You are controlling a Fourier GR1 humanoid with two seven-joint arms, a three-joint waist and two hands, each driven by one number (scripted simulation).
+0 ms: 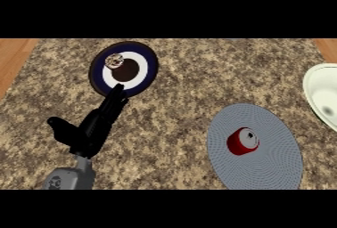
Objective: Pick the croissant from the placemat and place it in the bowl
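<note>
Black L hand (92,127) open, fingertips at placemat rim.

The worktop (197,67) is speckled brown and grey stone, and it fills most of the view. A red can (242,141) sits towards its lower right corner, tilted, with a pale round face showing. A white basin (322,91) is at the right edge, partly cut off. Wood (13,58) shows beyond the upper left and upper right corners.
</note>
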